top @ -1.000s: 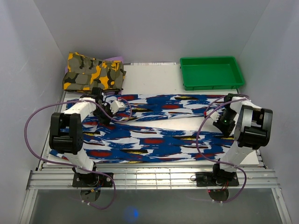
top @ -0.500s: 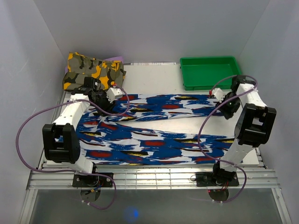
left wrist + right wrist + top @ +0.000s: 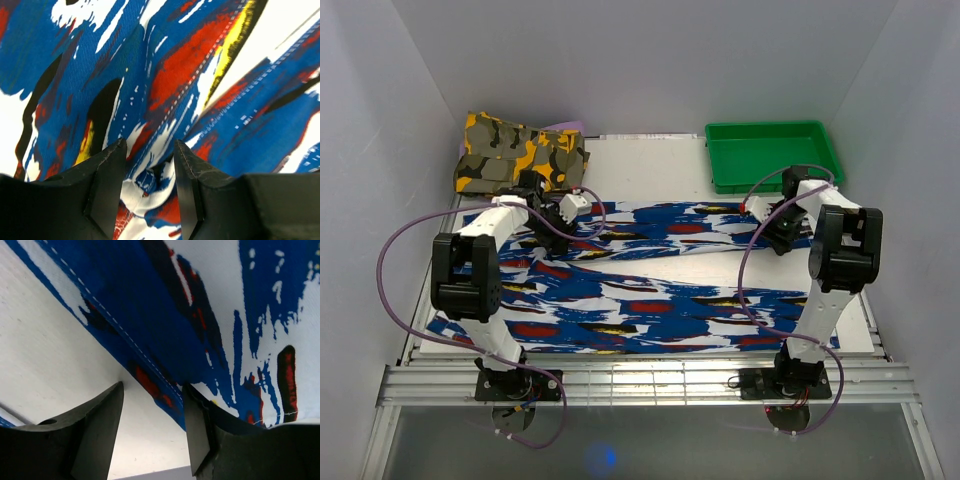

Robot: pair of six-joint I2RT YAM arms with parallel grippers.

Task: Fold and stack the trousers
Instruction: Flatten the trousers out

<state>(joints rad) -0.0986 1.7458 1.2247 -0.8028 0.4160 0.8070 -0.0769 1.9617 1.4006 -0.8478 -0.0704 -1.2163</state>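
Note:
The trousers [image 3: 650, 305], royal blue with white, red, black and yellow streaks, lie spread flat across the table, their two legs parting toward the right. My left gripper [image 3: 552, 213] hovers over the crotch, where the two legs part. In the left wrist view it [image 3: 149, 150] stands open, with a small rumple of the cloth [image 3: 150, 75] lying loose between its fingers [image 3: 105, 185]. My right gripper [image 3: 772, 228] is at the right end of the far leg. In the right wrist view it [image 3: 152, 390] is open, astride the stitched hem [image 3: 150, 375], gripping nothing.
A folded yellow, olive and black camouflage garment [image 3: 520, 152] lies at the back left corner. A green tray [image 3: 775, 186] sits at the back right, just behind the right gripper. White walls close in both sides, and bare white table [image 3: 650, 170] shows behind the trousers.
Both grippers were shut a second ago and now stand open, the cloth let go. Both arms swung toward the back of the table, then drew slightly inward over the far leg.

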